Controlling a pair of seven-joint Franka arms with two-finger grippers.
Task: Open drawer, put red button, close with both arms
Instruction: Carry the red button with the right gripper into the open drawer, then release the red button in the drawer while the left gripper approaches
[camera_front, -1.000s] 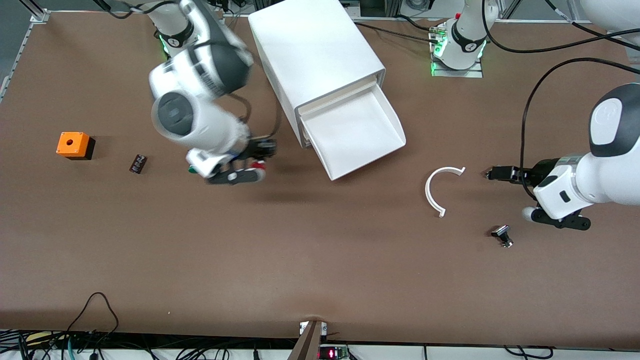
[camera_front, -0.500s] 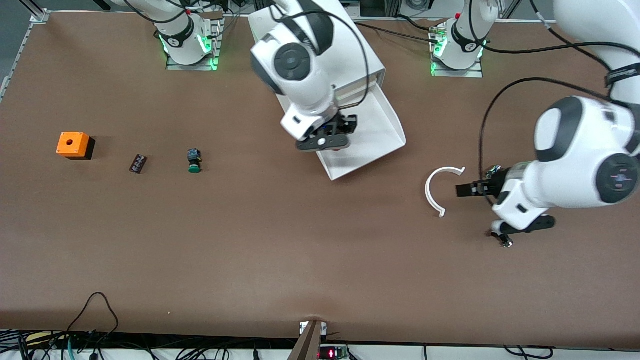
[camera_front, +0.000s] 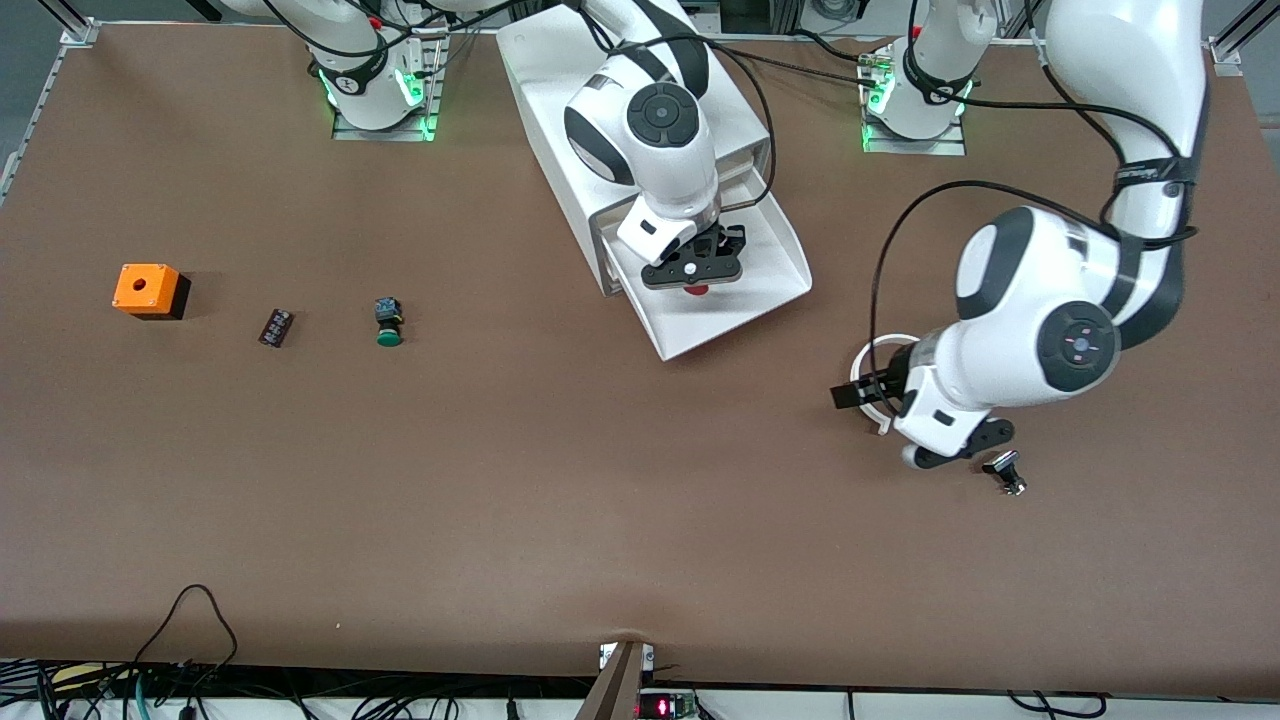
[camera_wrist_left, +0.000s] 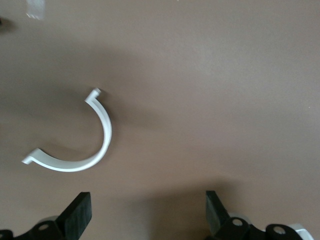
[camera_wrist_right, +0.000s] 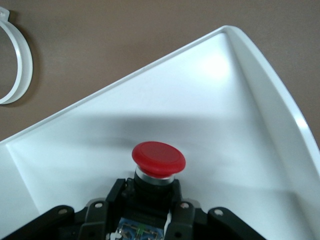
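Observation:
The lowest drawer (camera_front: 775, 285) of the white cabinet (camera_front: 620, 100) stands pulled open. My right gripper (camera_front: 697, 272) hangs over the open drawer, shut on the red button (camera_front: 698, 290). In the right wrist view the red cap (camera_wrist_right: 158, 158) and black body sit between the fingers (camera_wrist_right: 102, 200) above the drawer's white floor (camera_wrist_right: 215, 125). My left gripper (camera_front: 848, 396) is open and empty, high over the table near a white C-shaped ring (camera_front: 868, 352). The ring also shows in the left wrist view (camera_wrist_left: 95, 150), past the spread fingers (camera_wrist_left: 77, 215).
A green-capped button (camera_front: 387, 321), a small dark block (camera_front: 275, 328) and an orange box with a hole (camera_front: 148, 290) lie toward the right arm's end. A small black part (camera_front: 1005, 470) lies close to the left arm's wrist, nearer the front camera.
My right gripper carried the red button from beside the green button over into the open drawer. My left arm swung toward the drawer, its gripper now high above the white ring.

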